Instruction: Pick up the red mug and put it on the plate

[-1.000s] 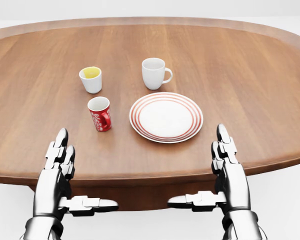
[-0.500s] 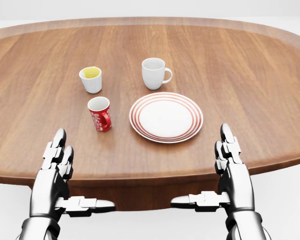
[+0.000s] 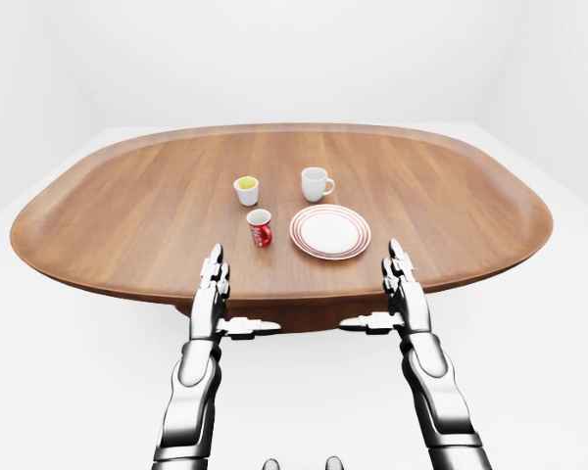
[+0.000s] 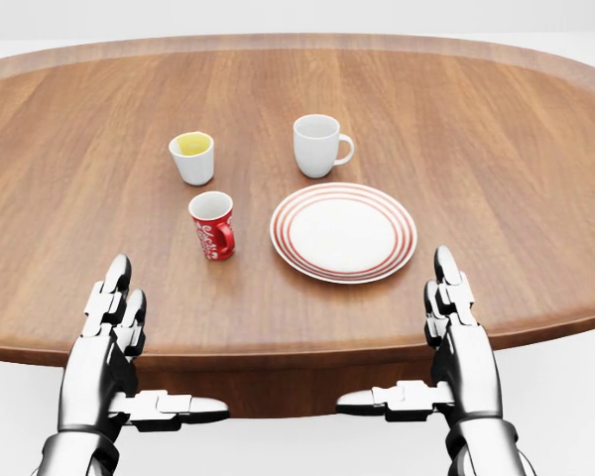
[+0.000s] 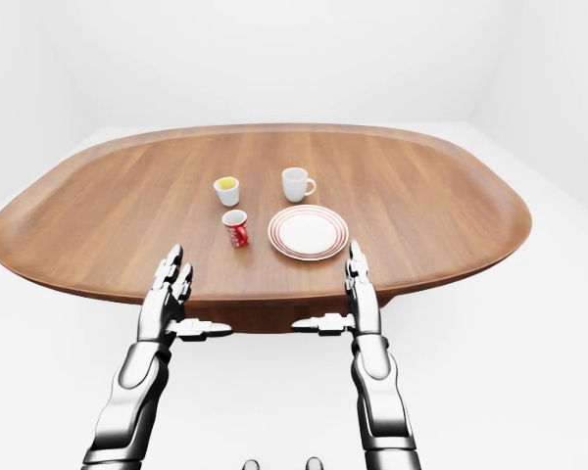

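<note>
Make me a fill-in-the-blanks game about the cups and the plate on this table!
1. The red mug stands to the ____ of the plate in the head view.
2. The plate's rings are ____.
3. The small cup is ____ inside.
4. Both hands hold ____.

Missing words: left; red; yellow; nothing

Table (image 4: 456,119) smooth wood; hands white and black plastic.

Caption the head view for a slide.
Both open hands hover at the table edge; red mug stands left of the empty striped plate.
</note>
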Controlling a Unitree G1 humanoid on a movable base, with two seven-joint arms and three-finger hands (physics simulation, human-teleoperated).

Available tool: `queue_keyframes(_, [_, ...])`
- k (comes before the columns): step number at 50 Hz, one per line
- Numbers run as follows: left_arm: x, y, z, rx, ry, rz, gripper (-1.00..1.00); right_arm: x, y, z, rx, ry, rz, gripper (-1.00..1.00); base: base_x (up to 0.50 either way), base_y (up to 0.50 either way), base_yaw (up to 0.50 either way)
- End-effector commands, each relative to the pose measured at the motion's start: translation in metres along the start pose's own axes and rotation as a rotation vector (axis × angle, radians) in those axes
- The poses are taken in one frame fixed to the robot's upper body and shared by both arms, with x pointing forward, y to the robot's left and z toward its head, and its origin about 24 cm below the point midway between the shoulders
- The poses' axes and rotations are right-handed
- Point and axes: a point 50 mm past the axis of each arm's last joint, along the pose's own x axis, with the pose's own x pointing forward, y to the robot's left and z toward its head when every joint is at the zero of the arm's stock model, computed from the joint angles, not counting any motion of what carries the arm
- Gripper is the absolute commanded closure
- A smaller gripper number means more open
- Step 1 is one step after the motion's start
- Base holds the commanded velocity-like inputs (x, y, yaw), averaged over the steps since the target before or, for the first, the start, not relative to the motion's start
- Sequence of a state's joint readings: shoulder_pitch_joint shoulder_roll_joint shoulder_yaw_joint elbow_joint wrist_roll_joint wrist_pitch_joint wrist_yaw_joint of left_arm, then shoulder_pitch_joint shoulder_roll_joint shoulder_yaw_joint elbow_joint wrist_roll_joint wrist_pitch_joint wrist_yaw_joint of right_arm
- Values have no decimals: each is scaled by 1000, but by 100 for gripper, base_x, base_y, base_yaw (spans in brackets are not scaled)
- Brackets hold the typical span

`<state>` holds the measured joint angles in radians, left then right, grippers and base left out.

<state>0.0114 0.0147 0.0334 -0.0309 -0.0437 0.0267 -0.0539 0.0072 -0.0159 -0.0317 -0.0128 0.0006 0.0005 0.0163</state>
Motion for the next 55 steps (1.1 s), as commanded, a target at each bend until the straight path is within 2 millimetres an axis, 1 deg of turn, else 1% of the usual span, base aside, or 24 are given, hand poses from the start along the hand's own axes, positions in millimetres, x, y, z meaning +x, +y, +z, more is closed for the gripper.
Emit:
queue_keyframes(1, [-1, 1, 1, -2, -1, 0, -100, 0, 1, 0, -1, 1, 5, -100, 0, 18, 0])
queue_keyframes(25, [-2, 1, 3, -4, -4, 2, -100, -1, 1, -1, 4, 0, 8, -100, 0, 18, 0])
queue_keyframes(30, [0, 1, 0, -9, 11, -2, -100, 1, -2, 0, 20, -3, 1, -100, 0, 3, 0])
queue_keyframes(33, [-3, 0, 1, 56, -23, 1, -100, 3, -5, 3, 30, -7, -3, -100, 0, 0, 0])
queue_keyframes(36, [-1, 0, -1, 12, 14, -12, -100, 4, -9, 5, 42, -9, -11, -100, 0, 0, 0])
queue_keyframes(40, [6, 2, -3, 6, 39, -11, -100, 6, -11, 7, 52, -4, -20, -100, 0, 0, 0])
queue_keyframes(43, [13, 6, 7, 8, 14, 2, -100, 8, -12, 11, 46, -1, -28, -100, 0, 0, 0])
queue_keyframes(44, [18, 8, 16, 26, -20, 16, -100, 9, -13, 17, 43, -17, -29, -100, 0, 0, 0])
queue_keyframes(47, [28, 12, 31, 62, -74, 37, -100, 16, -18, 27, 7, -53, -50, -100, 0, 0, 0])
queue_keyframes(53, [30, 13, 59, 72, -184, 36, -100, 19, -19, 49, -10, -143, -42, -100, 0, 0, 0])
queue_keyframes(55, [32, 14, 66, 77, -210, 40, -100, 22, -20, 52, -26, -155, -42, -100, 0, 0, 0])
